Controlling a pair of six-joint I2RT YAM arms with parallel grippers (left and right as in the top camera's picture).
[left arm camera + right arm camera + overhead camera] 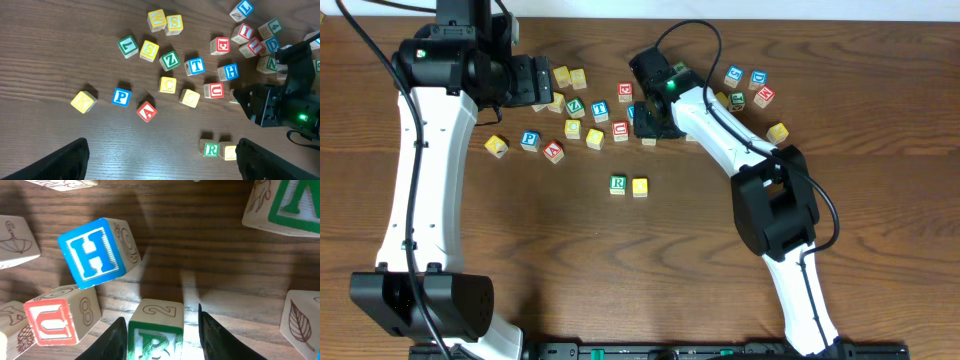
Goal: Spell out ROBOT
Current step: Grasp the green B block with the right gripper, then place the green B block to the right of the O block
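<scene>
Green R block (pixel 618 184) taken as marker, yellow block (pixel 640 186) just off its right side. Beyond R block, in the block cluster (pixel 590 108): right gripper (pixel 160 316) low over green B block (pixel 150 342), fingers spread either side, gap on one flank, not clamped. Left of R block and farther back: left gripper (pixel 161 145) spread wide, holding nothing.
</scene>
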